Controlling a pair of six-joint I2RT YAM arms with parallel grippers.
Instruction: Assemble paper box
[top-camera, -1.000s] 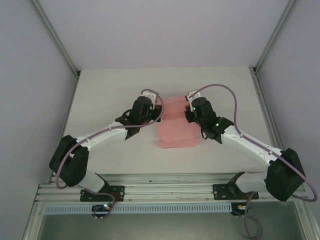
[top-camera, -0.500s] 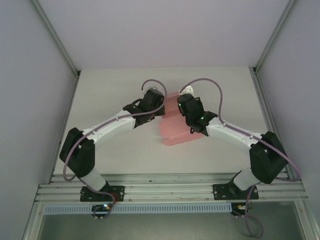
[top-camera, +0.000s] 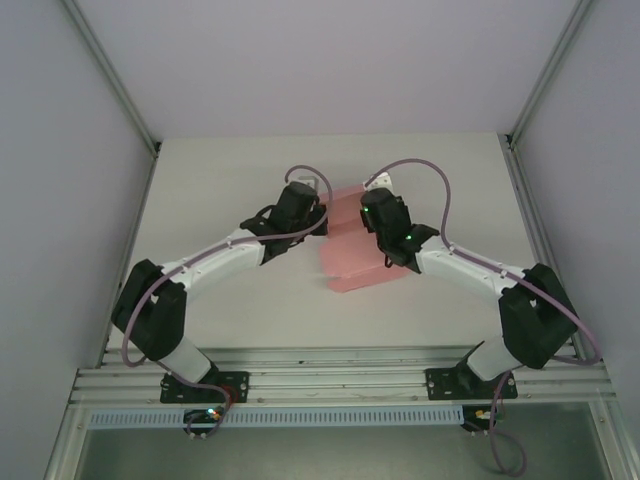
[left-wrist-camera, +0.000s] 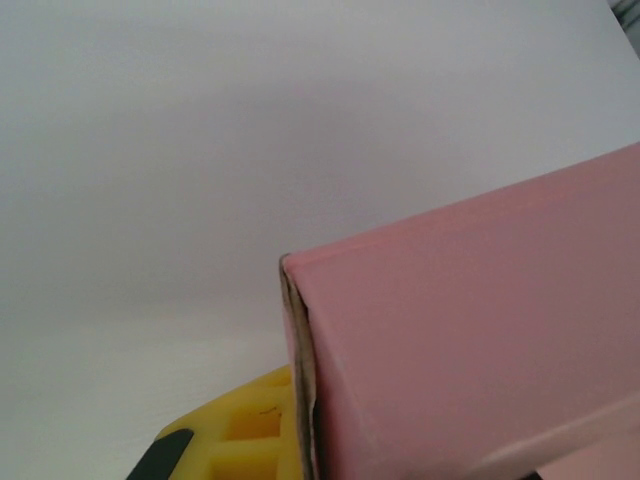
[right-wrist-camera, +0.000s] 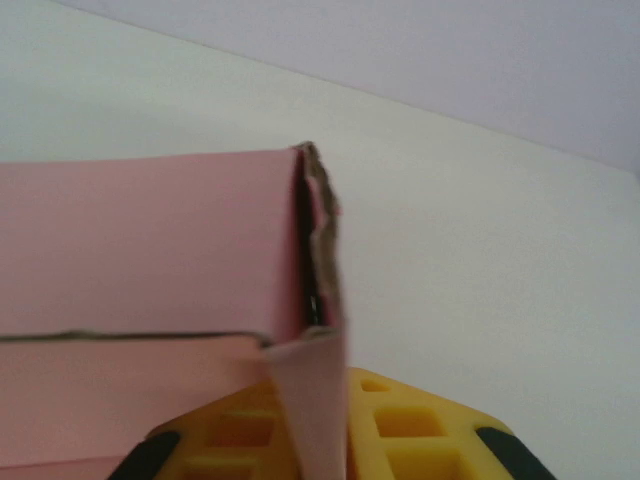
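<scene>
Okay, box (top-camera: 352, 262) sits mid-tabletop (top-camera: 220, 170), nearer the far edge, between both arms. I see left gripper (top-camera: 322, 216) pinched tight on its left wall. At the right wall, right gripper (top-camera: 368, 214) has a flap (right-wrist-camera: 310, 410) between its fingers (right-wrist-camera: 420, 430); can't tell if clamped.

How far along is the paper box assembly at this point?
Done: the pink thin-card paper box has one long side wall folded up, seen close at both wrist cameras. In hand: the left pincer is shut on one end of it; a corner flap sits between the yellow pads of the right pincer. Remaining: the near panels appear flat on the table.
</scene>
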